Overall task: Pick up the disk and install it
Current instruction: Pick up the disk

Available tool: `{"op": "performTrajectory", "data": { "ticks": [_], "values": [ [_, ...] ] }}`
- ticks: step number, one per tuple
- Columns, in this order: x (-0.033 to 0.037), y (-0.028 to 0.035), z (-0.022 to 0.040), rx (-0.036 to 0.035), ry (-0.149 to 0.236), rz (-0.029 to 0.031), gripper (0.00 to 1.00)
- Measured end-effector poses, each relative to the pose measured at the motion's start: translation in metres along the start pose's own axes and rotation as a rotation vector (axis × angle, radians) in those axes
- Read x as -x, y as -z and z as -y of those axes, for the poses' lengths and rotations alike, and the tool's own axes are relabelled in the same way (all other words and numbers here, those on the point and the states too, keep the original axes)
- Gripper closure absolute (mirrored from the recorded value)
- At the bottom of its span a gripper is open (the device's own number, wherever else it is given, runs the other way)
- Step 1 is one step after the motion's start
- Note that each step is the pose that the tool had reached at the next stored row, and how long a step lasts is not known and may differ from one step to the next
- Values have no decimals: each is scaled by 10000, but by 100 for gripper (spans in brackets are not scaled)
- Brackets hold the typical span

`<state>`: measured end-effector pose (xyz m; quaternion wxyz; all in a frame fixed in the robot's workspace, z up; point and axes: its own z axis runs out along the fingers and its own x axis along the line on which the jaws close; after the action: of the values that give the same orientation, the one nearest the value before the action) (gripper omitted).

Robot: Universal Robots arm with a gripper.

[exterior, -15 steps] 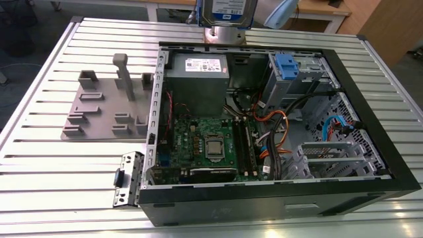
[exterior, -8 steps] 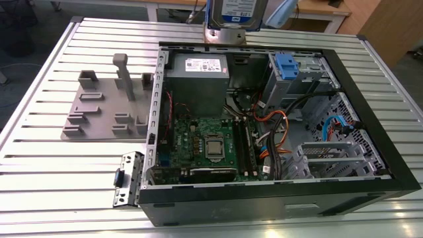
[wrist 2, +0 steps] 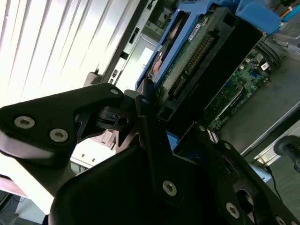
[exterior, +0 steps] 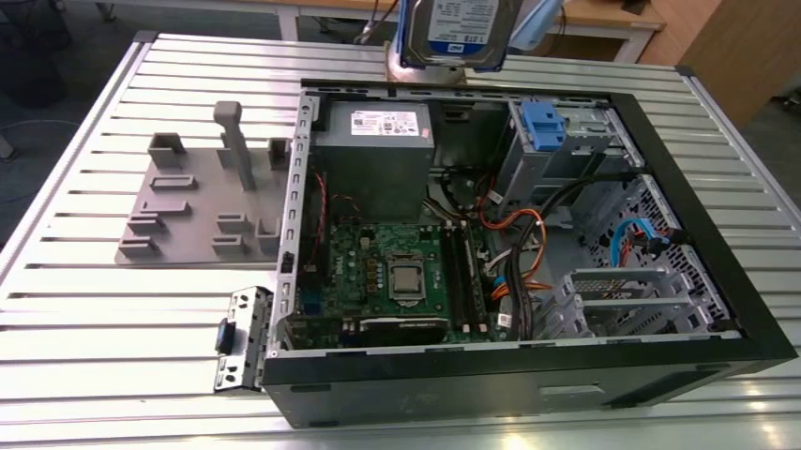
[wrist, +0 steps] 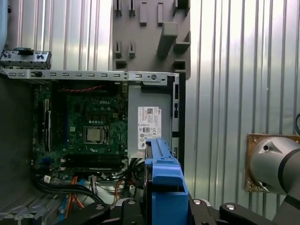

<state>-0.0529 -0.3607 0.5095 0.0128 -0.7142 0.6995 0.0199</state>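
Aloft, gripper [wrist: 165,207] clamps tight on disk [exterior: 463,28]

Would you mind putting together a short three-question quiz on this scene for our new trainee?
1. What does the gripper hold?
2. Relative to the computer case, where is the disk? A lying inside it; B leaning against it; C held in the air, clear of it.
3. True or false: the case lies open, with its motherboard in plain sight.

Key: 1 the disk; 2 C; 3 true.
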Motion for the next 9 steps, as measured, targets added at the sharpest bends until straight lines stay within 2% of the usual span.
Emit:
{"op": "performTrajectory", "data": {
  "ticks": [9],
  "values": [
    [-285, 10, 9, 0, 0, 1, 64]
  ]
}}
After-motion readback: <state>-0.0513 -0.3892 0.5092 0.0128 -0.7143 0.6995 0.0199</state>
